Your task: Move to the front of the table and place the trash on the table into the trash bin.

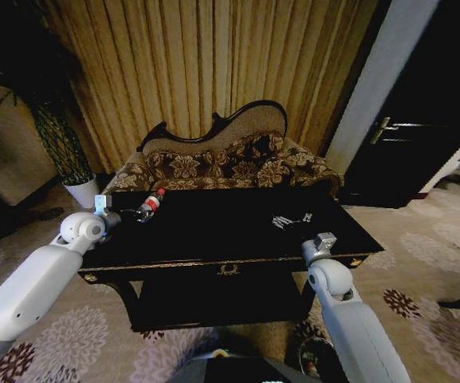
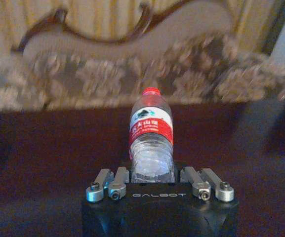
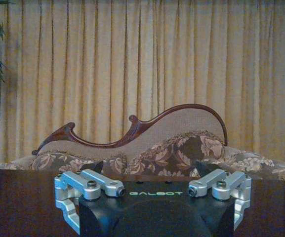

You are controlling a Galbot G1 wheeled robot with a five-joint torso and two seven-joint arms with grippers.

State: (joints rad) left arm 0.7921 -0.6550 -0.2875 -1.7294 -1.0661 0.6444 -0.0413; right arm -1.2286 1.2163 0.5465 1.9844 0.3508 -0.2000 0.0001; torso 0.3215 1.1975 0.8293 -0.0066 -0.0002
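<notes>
The black glossy table (image 1: pixel 214 235) with gold trim stands right in front of me. A clear bottle (image 1: pixel 151 203) with a red cap and red-white label is at its far left corner. My left gripper (image 1: pixel 128 214) is shut on the bottle's base (image 2: pixel 152 163), and the cap points toward the sofa. My right gripper (image 1: pixel 322 240) hangs open over the table's right half, with nothing between its fingers (image 3: pixel 149 170). A dark round shape (image 1: pixel 316 357) on the floor by my right forearm may be the trash bin.
A patterned brown sofa (image 1: pixel 230 163) stands directly behind the table, in front of gold curtains. A white plant pot (image 1: pixel 84 190) sits on the floor at the left. A dark door (image 1: pixel 405 136) is at the right, with patterned carpet around the table.
</notes>
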